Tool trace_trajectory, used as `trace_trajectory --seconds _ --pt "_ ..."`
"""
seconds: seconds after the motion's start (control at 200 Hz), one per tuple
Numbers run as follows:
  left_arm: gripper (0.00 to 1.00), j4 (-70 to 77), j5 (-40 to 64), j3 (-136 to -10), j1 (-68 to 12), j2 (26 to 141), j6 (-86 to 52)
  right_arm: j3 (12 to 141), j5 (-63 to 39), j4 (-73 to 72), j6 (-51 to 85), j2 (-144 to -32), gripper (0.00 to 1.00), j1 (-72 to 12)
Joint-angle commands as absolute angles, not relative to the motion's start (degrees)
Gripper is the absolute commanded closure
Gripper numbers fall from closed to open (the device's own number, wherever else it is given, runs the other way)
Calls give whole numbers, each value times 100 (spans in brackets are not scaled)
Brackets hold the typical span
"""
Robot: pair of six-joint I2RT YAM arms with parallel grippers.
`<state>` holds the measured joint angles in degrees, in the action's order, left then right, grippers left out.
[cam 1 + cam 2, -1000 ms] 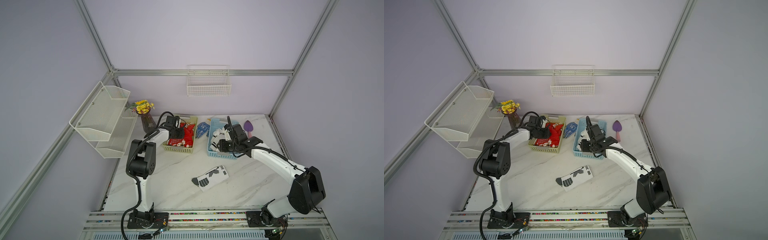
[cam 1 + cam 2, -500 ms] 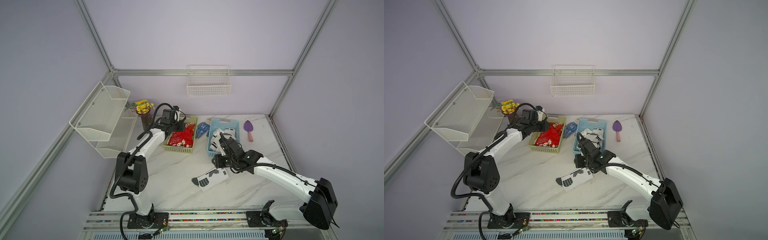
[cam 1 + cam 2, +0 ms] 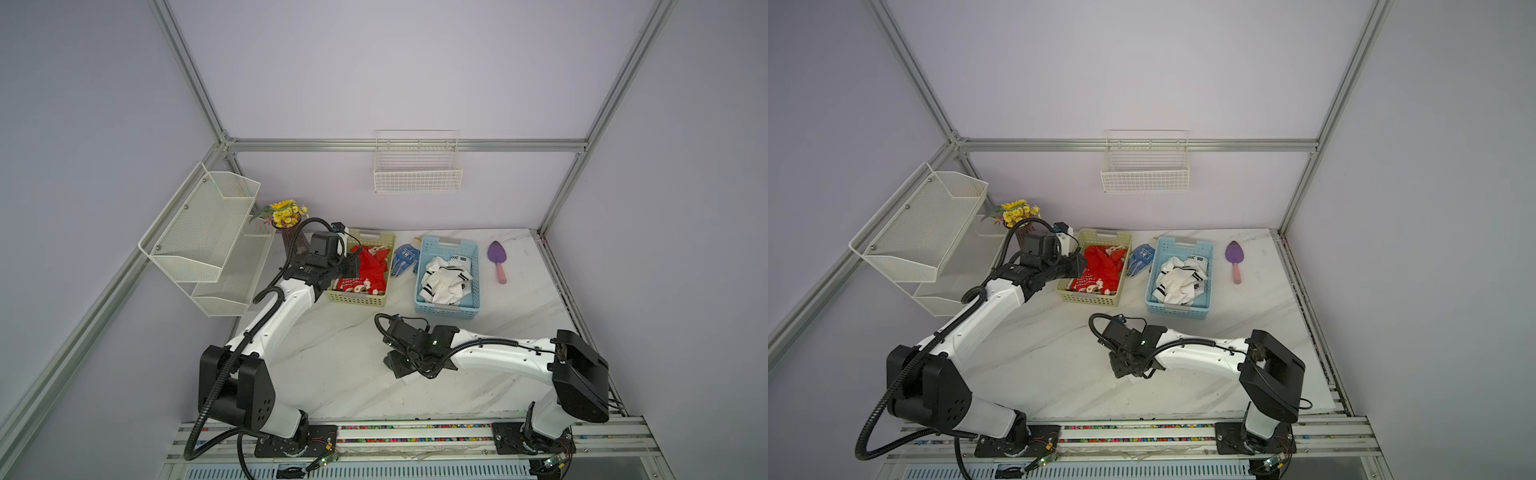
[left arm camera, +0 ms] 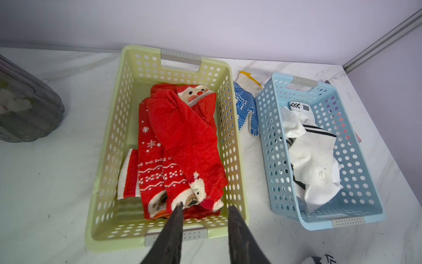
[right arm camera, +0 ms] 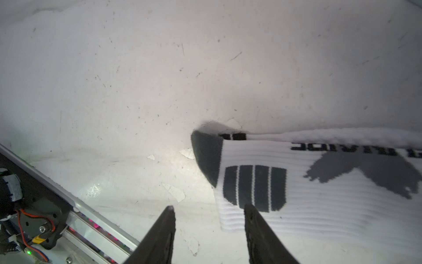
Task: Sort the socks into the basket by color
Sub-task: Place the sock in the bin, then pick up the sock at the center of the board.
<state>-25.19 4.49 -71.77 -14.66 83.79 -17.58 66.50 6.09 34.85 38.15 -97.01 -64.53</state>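
While in grn basket, red socks.

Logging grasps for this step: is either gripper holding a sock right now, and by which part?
Nothing is held. The left gripper is open above the red socks; the right gripper is open at the white sock, at its end.

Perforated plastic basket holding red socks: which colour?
The basket is pale yellow-green; clearest in left wrist view.

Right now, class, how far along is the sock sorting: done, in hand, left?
Done: red socks lie in the green basket, white socks in the blue basket. In hand: the right gripper, open, straddles the edge of the last white sock on the table. Left: grip it and carry it to the blue basket.
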Motion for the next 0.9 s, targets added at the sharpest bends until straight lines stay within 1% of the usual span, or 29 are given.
trace_trajectory --seconds 0.0,0.37,0.555,0.735,0.895 --pt "67 -2529 236 -6965 -1477 7989 -1907 6871 741 3577 3865 -9936 48 -6525" --pt "66 -2651 35 -6625 -1406 7306 -2043 7193 823 3683 3772 -10542 48 -6530" --pt "66 -2654 13 -6498 -1365 7157 -2044 7428 885 3805 3664 -10964 48 -6521" --pt "66 -2649 9 -6399 -1312 7041 -2048 7474 927 3841 3657 -11112 48 -6496" --pt "66 -2649 -14 -6349 -1283 6970 -2080 7471 880 3849 3652 -11221 52 -6460"
